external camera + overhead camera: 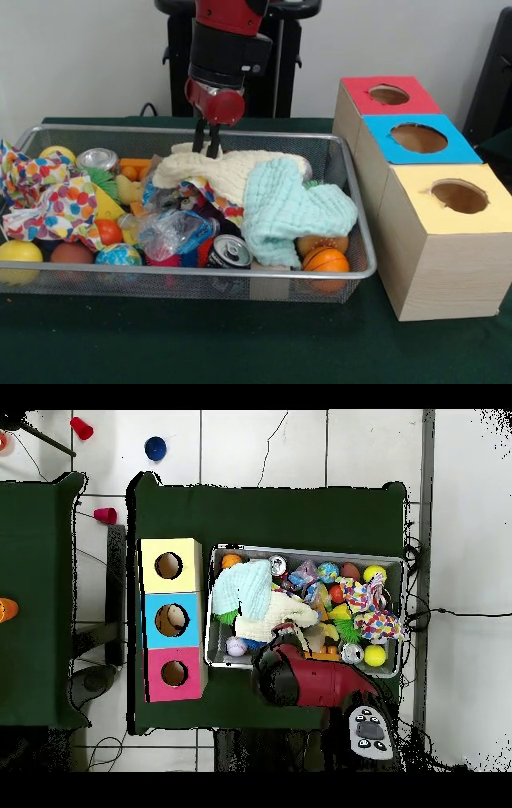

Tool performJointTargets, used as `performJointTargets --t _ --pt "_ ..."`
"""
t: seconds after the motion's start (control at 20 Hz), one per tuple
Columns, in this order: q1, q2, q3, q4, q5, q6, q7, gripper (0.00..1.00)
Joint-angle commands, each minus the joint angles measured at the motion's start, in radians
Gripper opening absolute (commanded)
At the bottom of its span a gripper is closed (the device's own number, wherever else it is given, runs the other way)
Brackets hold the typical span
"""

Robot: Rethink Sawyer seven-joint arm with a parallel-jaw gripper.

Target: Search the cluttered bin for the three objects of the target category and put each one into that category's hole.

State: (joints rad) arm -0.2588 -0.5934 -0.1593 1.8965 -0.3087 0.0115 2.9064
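The wire mesh bin [200, 272] holds mixed clutter; it also shows in the overhead view [395, 562]. My gripper [206, 148] reaches down into the bin's far side, at the back edge of a cream knitted cloth [228, 172]. A small pale piece [184, 148] lies right at its tips; I cannot tell whether it is cloth or plush. No plush toy shows plainly in the bin. The blue-topped box [448, 152] stands between the other two, and its hole [172, 620] shows something pale tan inside. In the overhead view my arm [305, 681] hides the gripper.
A mint cloth [292, 208] lies over the bin's right half. A dotted cloth [48, 196], cans, balls and a plastic bag fill the rest. The red-topped box [384, 96] and the yellow-topped box [448, 200] flank the blue one, to the right of the bin.
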Motion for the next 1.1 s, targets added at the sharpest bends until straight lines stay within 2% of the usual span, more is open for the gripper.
performJointTargets --t 0.05,0.3,0.5,0.6,0.75,0.9,1.1 --pt "0.059 0.034 0.014 -0.068 0.184 0.039 0.173 1.0" --pt "0.127 0.055 -0.004 -0.081 0.286 0.033 0.178 1.0" --pt "0.14 -0.003 0.041 -0.045 0.348 0.063 0.165 1.0" --pt "0.128 -0.048 0.093 -0.015 0.374 0.08 0.158 1.0" --pt "0.164 -0.095 0.103 0.005 0.44 0.131 0.18 1.0" --pt "0.201 -0.129 0.075 0.01 0.485 0.206 0.175 1.0" --pt "0.208 -0.176 -0.013 0.02 0.454 0.294 0.083 1.0"
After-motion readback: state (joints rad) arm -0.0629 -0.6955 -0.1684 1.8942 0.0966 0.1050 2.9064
